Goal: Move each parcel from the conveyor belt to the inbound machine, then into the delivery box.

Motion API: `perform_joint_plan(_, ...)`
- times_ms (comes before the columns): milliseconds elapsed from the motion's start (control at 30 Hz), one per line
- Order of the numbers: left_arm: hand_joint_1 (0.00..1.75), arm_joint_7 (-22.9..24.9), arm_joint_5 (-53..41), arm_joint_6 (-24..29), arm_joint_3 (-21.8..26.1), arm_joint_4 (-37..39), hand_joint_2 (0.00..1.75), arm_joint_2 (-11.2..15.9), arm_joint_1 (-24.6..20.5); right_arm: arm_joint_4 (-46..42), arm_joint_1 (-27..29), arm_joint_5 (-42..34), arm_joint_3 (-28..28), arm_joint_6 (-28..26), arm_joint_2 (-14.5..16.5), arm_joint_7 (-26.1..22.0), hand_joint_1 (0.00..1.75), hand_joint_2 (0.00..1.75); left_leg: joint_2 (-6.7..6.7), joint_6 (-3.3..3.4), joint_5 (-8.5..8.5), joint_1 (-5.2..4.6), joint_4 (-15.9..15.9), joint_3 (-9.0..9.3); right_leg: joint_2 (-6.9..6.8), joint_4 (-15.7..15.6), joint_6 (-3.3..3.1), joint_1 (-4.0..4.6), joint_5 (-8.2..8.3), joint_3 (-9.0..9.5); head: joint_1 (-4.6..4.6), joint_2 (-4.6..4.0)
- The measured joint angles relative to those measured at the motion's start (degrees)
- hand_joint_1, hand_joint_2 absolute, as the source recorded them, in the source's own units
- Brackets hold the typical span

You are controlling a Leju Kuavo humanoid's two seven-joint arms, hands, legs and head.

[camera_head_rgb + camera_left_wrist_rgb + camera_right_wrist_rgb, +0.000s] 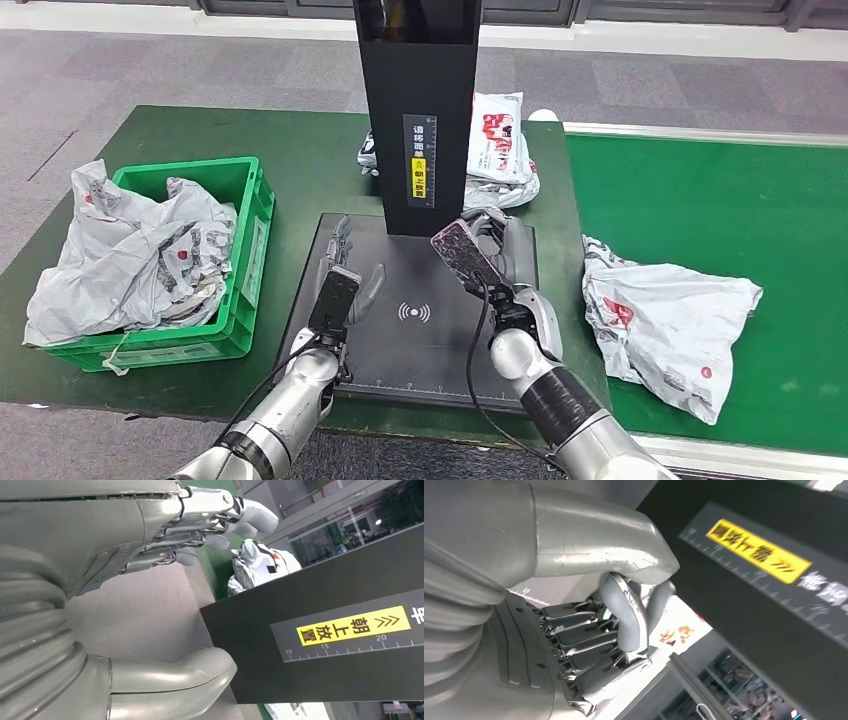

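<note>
Overhead, you see grey plastic parcels filling the green plastic crate (252,215) left of the black scanner plate (415,330), one crumpled grey parcel (668,325) waiting right; wrist views show left hand (150,540) spread empty, right hand (594,630) curled empty.

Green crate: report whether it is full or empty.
Full. The green crate holds grey parcels heaped above its rim and spilling over its left side.

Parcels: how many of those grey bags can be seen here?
3 at least: one on the conveyor belt at right, one behind the black post, one or more crumpled in the green crate.
</note>
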Motion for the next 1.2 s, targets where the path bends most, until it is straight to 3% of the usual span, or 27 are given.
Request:
perform_joint_plan(33,0.00,0.0,0.1,0.0,-0.1,0.1,1.75,0.0,0.0,0.3,0.0,0.0,-0.1,-0.7,-0.3,0.5,0.00,1.75,-0.01,0.00,0.00,-0.01,0.0,0.00,0.00,0.0,0.00,0.00,0.00,-0.01,0.00,0.00)
perform_joint_plan(167,0.00,-0.2,0.7,0.0,-0.7,0.6,1.75,0.1,0.0,1.8,1.1,0.0,-2.0,-5.4,-2.3,1.7,0.00,0.00,-0.11,0.00,0.00,-0.01,0.0,-0.02,-0.09,0.0,0.00,0.02,-0.01,-0.02,0.00,0.00)
perform_joint_plan(333,0.00,-0.5,1.6,0.3,-0.9,1.4,1.75,0.3,0.2,4.6,3.5,-0.3,-8.5,-10.3,-5.5,-0.4,0.00,0.00,-0.11,0.04,-0.03,-0.02,0.0,-0.05,-0.09,0.0,0.01,-0.02,-0.01,-0.02,0.00,0.00)
perform_joint_plan(500,0.00,-0.5,2.0,0.5,-0.9,1.7,1.75,0.5,0.3,6.8,4.8,0.1,-14.7,-11.4,-6.8,-1.4,0.00,0.00,-0.03,0.04,-0.03,-0.03,0.0,-0.05,-0.05,0.0,0.01,-0.01,-0.01,-0.04,0.00,0.00)
perform_joint_plan(800,0.00,0.3,1.9,0.5,-1.4,1.6,1.75,0.5,1.3,11.8,5.9,8.5,-23.3,-12.6,-9.0,7.7,0.00,0.00,-0.08,0.04,-0.03,-0.02,0.0,-0.08,-0.06,0.0,0.01,-0.01,-0.01,-0.06,0.00,0.00)
perform_joint_plan(933,0.00,0.5,1.8,0.5,-1.4,0.6,1.75,0.6,2.5,15.3,6.0,12.7,-27.2,-11.8,-10.1,10.0,0.00,1.75,-0.06,0.06,-0.05,-0.03,0.0,-0.10,-0.05,0.0,0.01,-0.04,-0.01,-0.06,0.00,0.00)
perform_joint_plan(1100,0.00,0.9,1.5,0.5,-1.4,-1.4,1.75,0.8,4.1,18.5,5.8,17.0,-31.9,-12.0,-11.0,10.4,0.00,1.75,-0.09,0.06,-0.04,-0.03,0.0,-0.10,-0.09,0.0,0.01,-0.03,-0.01,-0.06,0.00,0.00)
perform_joint_plan(1200,0.00,1.2,1.3,0.5,-1.4,-2.4,1.75,1.0,5.0,19.7,5.9,21.7,-33.7,-7.7,-12.0,14.4,0.00,1.75,-0.09,0.06,-0.04,-0.03,0.0,-0.10,-0.09,0.0,0.01,-0.03,-0.01,-0.06,0.00,0.00)
